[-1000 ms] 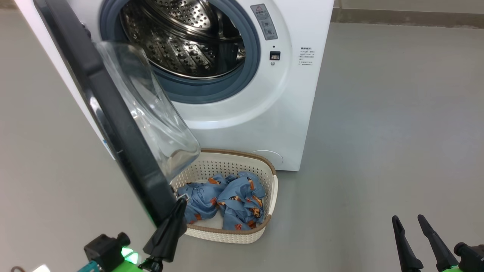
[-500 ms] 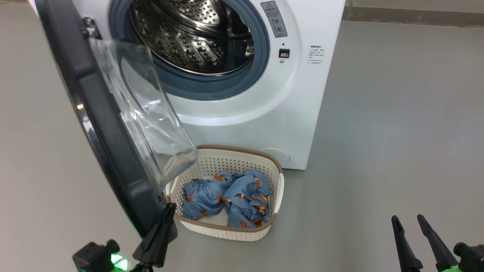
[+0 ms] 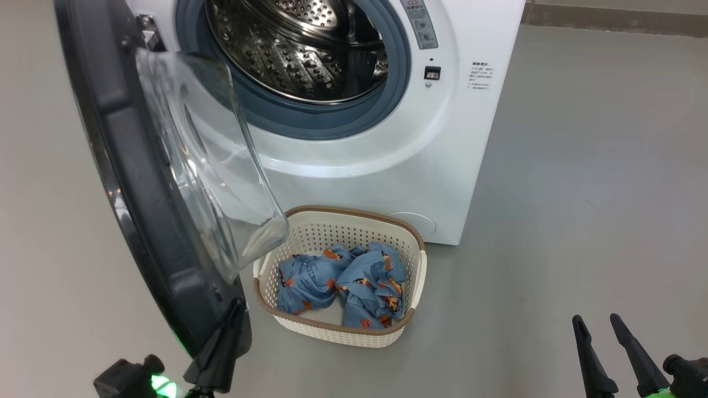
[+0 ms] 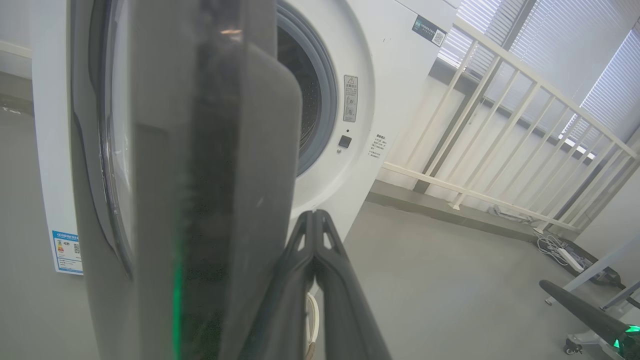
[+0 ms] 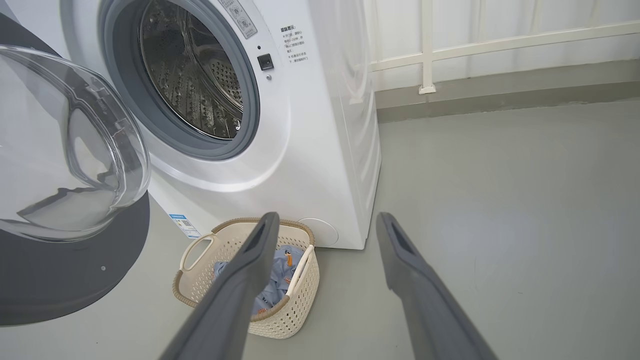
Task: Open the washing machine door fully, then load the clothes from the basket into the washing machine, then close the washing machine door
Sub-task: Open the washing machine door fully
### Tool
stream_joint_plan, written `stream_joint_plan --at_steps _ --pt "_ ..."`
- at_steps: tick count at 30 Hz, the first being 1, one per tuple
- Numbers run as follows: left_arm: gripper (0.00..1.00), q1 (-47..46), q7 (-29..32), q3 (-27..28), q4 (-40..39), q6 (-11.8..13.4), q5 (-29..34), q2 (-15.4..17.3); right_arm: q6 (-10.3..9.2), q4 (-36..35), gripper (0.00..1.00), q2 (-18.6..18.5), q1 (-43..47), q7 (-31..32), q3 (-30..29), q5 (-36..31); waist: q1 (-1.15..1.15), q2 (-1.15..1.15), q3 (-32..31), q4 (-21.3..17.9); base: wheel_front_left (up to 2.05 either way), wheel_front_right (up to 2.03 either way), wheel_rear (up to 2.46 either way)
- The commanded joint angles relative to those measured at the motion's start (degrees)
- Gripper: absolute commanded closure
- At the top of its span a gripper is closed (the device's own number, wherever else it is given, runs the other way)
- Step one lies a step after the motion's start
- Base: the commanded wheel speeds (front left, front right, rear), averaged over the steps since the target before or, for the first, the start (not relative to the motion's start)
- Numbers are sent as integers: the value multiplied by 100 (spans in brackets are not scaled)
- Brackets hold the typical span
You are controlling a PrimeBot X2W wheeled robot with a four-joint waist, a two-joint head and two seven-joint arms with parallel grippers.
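The white washing machine (image 3: 442, 166) stands with its steel drum (image 3: 298, 50) exposed. The washing machine door (image 3: 138, 182), black-rimmed with a clear glass bowl (image 3: 221, 182), hangs swung out to the left. My left gripper (image 3: 235, 309) is shut, its tip resting against the door's lower inner edge; in the left wrist view the shut left gripper (image 4: 315, 216) lies just right of the door rim (image 4: 210, 175). The cream basket (image 3: 332, 235) sits on the floor before the machine, holding the blue printed clothes (image 3: 343, 282). My right gripper (image 3: 596, 319) hangs open and empty at the lower right, well away from the basket (image 5: 200, 247).
Grey floor (image 3: 581, 193) spreads to the right of the machine. A white railing (image 4: 500, 100) and a low kerb (image 5: 500, 95) run behind it. A power strip with cables (image 4: 565, 255) lies by the wall in the left wrist view.
The door has swung farther open to the left with my shut left gripper against its lower edge, uncovering more of the basket. The head camera has shifted. The right gripper has stayed put.
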Motion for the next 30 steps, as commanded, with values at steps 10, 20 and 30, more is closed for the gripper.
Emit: stream_joint_plan --at_steps 10,20,30 --pt "100 40 -37 481 -381 414 76 179 17 -148 0 -68 -134 -69 119 -15 0 0 31 121 0 0 0" --pt "100 98 39 691 -535 674 96 318 17 -158 0 -62 -129 -69 94 -26 0 0 58 247 0 0 0" --pt "100 -118 40 1033 -217 868 108 588 17 -146 0 -45 -153 -69 141 -36 0 0 60 294 0 0 0"
